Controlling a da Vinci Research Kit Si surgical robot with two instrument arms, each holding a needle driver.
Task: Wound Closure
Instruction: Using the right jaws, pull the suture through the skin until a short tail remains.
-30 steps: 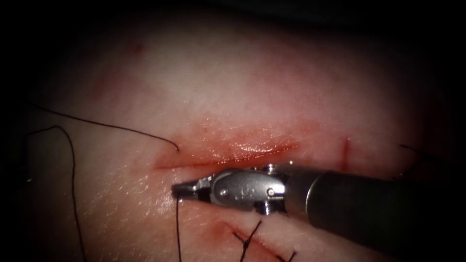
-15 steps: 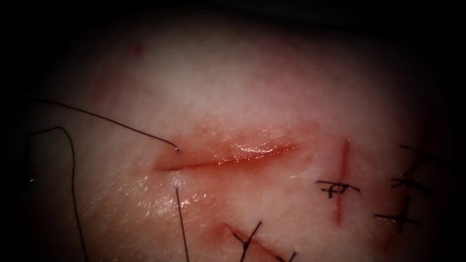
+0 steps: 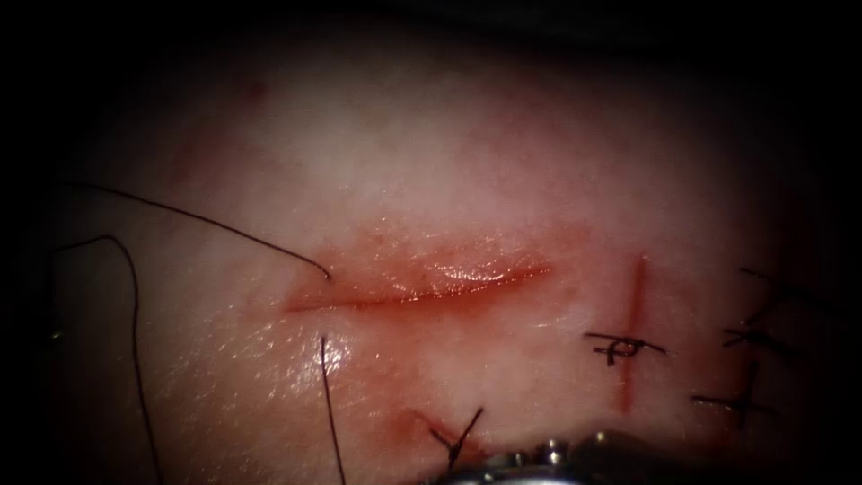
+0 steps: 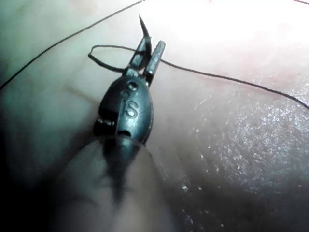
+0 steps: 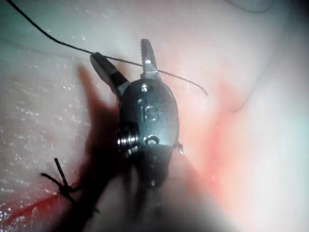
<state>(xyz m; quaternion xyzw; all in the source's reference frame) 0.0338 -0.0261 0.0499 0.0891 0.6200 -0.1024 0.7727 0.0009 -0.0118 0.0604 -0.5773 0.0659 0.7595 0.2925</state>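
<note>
Centrally, the cut (image 3: 422,292) in the tissue (image 3: 449,162) lies open, unstitched; thread (image 3: 330,404) enters below its left end and leaves above (image 3: 224,232). Smaller cuts to the right carry knots (image 3: 621,346). The left tool (image 4: 150,52) grips the needle (image 4: 144,30) well back from its point, clear of tissue. The right tool (image 5: 126,63) stands wide open, holding nothing; its wrist is cut off at the endoscope's lower edge. Most closure remains, judging by the gap.

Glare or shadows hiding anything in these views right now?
Endoscope view: wet glints along the cut, dark edges. Left wrist view: glare on the tissue; left tool holds the needle well back from its point, out of tissue. Right wrist view: right tool, jaws open, empty, throws a shadow on the tissue.
</note>
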